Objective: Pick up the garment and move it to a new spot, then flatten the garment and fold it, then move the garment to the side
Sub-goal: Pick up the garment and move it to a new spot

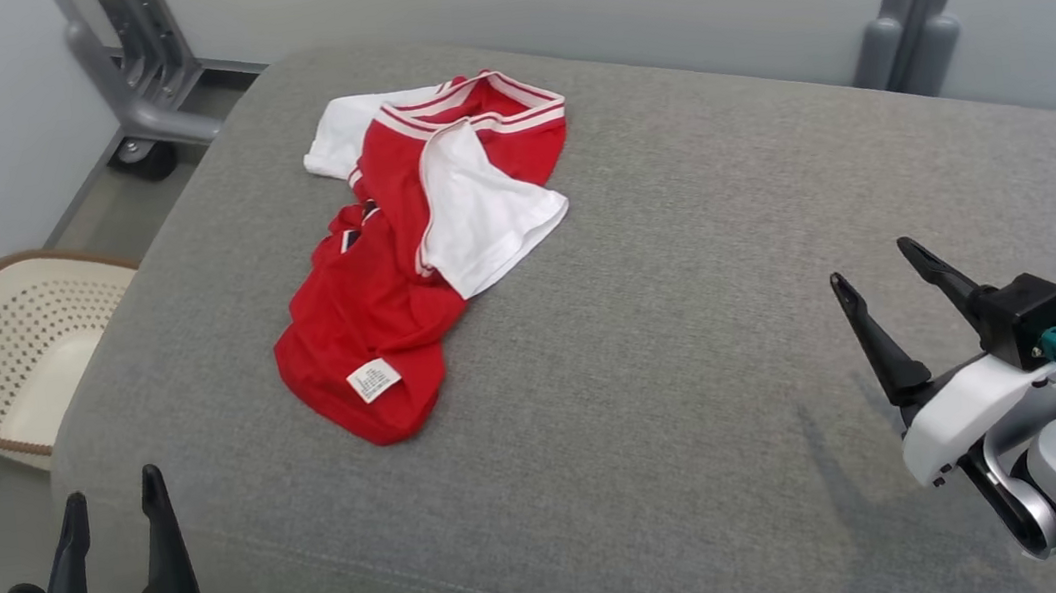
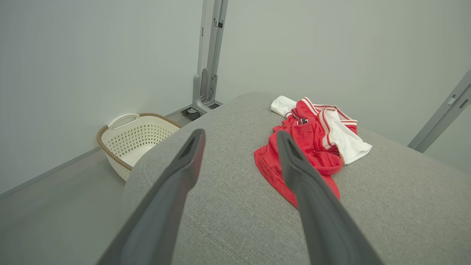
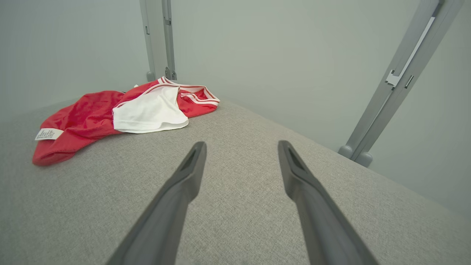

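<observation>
Left claw [image 1: 112, 486] sits at the lower left of your head view, fingers spread wide with nothing between them, green wrist collar just below. Right claw [image 1: 870, 261] is at the lower right, fingers likewise apart and empty, leaning toward the upper left. Neither one touches cloth.

Garment [image 1: 369, 316]: a red jersey with white sleeves and red-and-white striped trim. It lies crumpled on the grey cushion [image 1: 694, 336], up and left of centre in your head view. One white sleeve is folded across the red body, and another white piece pokes out at the top left of the heap. A white care label [image 1: 374, 380] faces up near the lower hem.

Left wrist view: you see the garment [image 2: 316, 141] just right of centre, its near edge hidden behind the right-hand finger.

Right wrist view: the garment [image 3: 92, 110] is at the upper left, well clear of both fingers, with the label at the far left.

A cream perforated basket [image 1: 1, 351] with a brown rim stands on the floor at the left edge of your head view, beside the cushion. Grey metal posts [image 1: 148, 71] rise at the upper left and upper right against a pale wall
</observation>
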